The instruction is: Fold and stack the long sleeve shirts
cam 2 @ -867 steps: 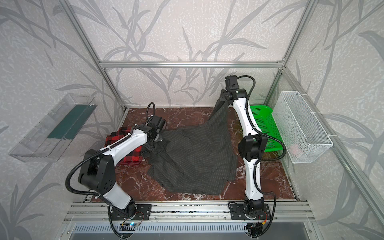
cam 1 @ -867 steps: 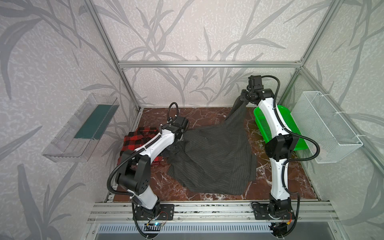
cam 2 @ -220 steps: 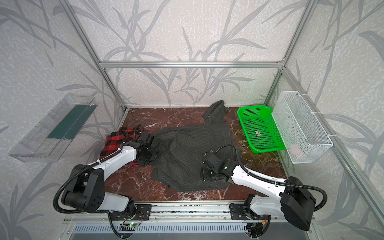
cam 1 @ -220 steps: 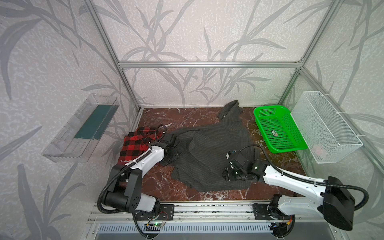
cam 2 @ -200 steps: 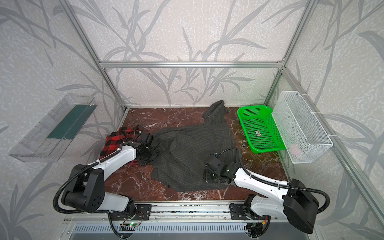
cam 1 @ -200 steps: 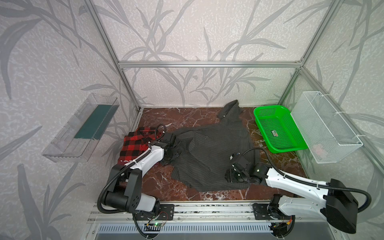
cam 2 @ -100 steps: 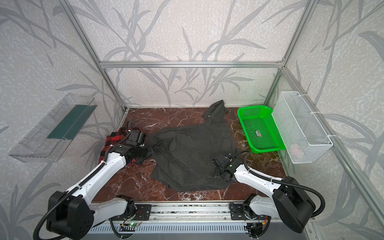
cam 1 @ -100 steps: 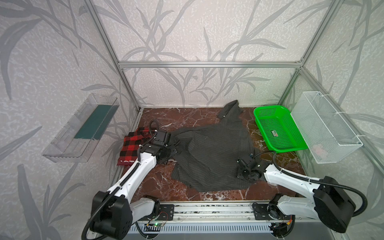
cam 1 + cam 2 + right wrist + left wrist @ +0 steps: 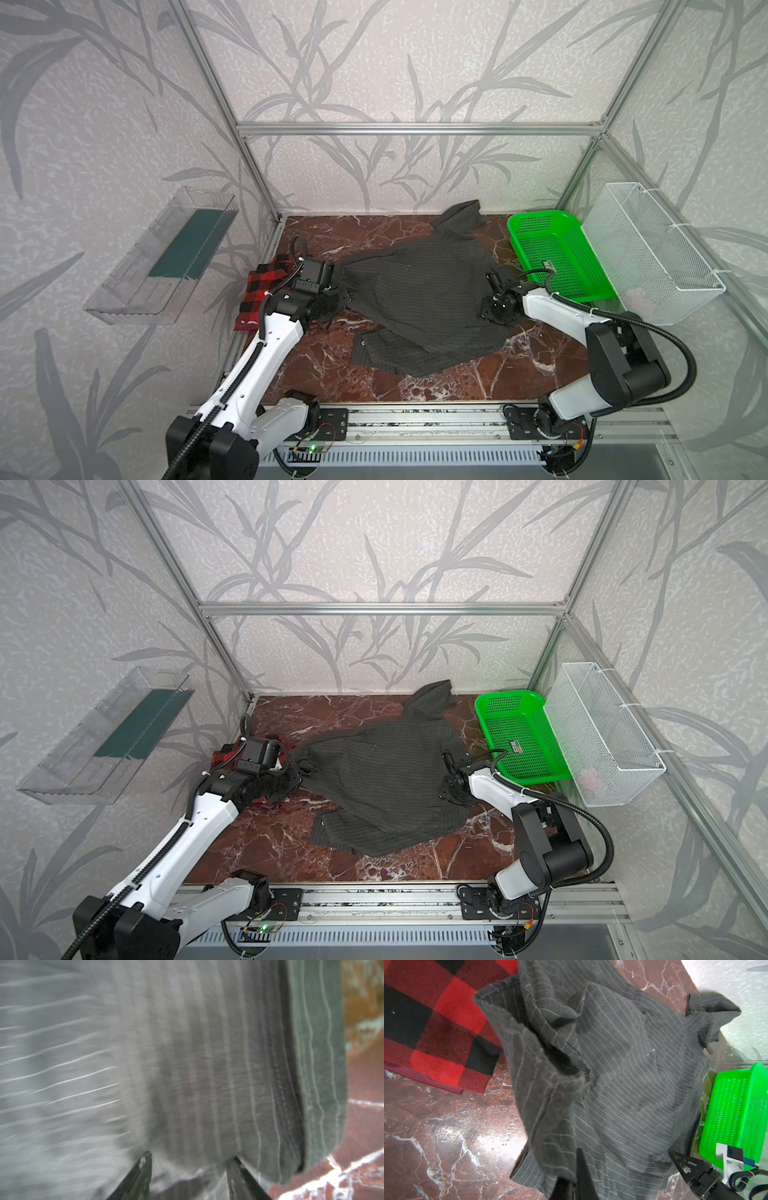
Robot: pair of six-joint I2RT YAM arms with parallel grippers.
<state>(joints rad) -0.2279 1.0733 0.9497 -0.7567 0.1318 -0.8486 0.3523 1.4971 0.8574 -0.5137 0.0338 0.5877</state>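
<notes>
Pinstriped shirt [image 9: 419,299] was pinched between the left jaws; the right jaws were spread, with its cloth seen between them.

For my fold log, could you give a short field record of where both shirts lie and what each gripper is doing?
pinstripe shirt: spread and rumpled across the middle of the table, one end bunched at the back wall
plaid shirt: at the table's left edge, beside the left arm
left gripper: shut on the pinstripe shirt's left edge
right gripper: jaws apart, on the pinstripe shirt's right edge
green basket: back right corner, no shirt in it
</notes>
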